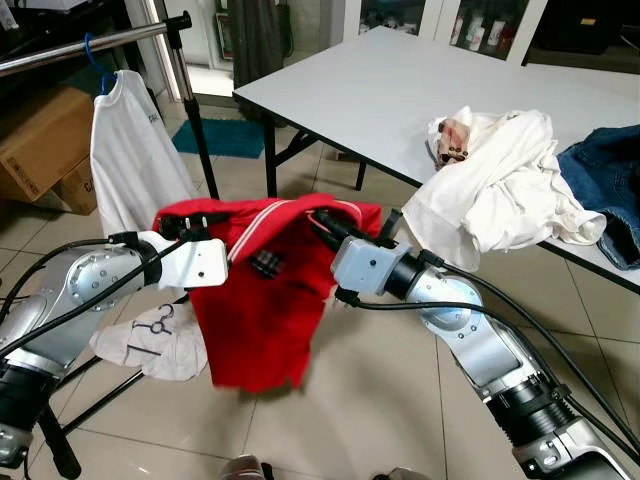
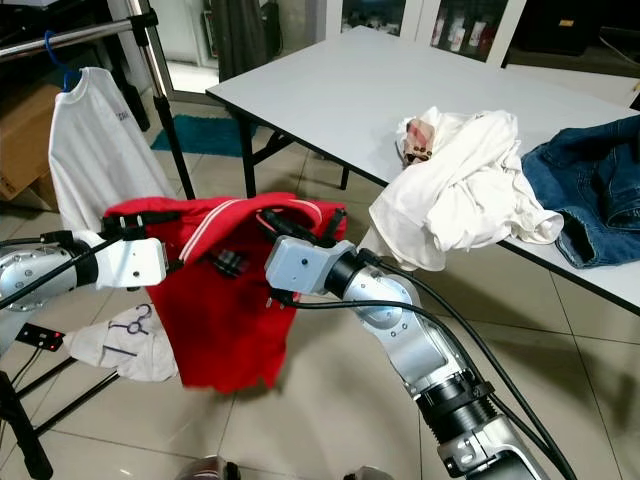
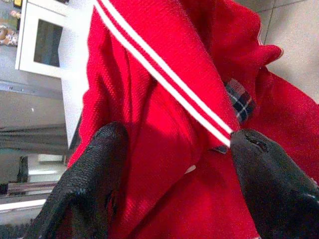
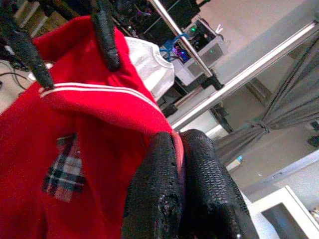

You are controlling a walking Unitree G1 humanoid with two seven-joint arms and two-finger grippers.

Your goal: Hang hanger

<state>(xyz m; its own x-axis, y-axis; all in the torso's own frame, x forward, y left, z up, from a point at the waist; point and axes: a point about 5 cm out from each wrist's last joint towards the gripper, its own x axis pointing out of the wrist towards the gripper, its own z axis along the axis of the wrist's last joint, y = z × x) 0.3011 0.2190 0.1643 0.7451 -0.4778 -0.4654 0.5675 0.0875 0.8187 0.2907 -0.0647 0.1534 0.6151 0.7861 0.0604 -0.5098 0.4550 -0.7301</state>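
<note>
Red shirt [image 1: 262,300] held up between both grippers, well short of rail [image 1: 90,42]. Right gripper [image 4: 187,164] fingers pinching fabric; left gripper [image 3: 174,164] fingers spread around collar. Hanger unclear under cloth; hanging not yet done.

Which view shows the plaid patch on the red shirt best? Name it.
The right wrist view: the plaid patch faces the camera, large and unobstructed on the red shirt. The left wrist view catches it partly hidden behind a fold. In both eye views it is small and dark, between the left gripper and right gripper.
</note>
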